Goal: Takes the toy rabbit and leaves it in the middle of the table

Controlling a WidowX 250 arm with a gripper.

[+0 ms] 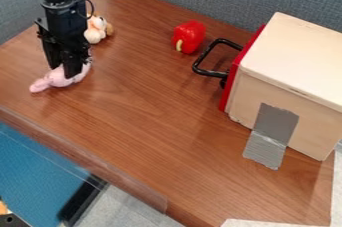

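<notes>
A wooden box (294, 61) with a red front bears gray tape (272, 131). Near the box's black handle (212, 74) is a red pepper (190, 36); well apart from the box, a white-and-tan plush toy (95, 30).

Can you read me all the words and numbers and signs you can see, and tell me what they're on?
There are none that I can read.
Wooden box: no words or numbers that I can make out.
Gray tape: no writing that I can make out.
Red pepper: no label that I can see.
</notes>
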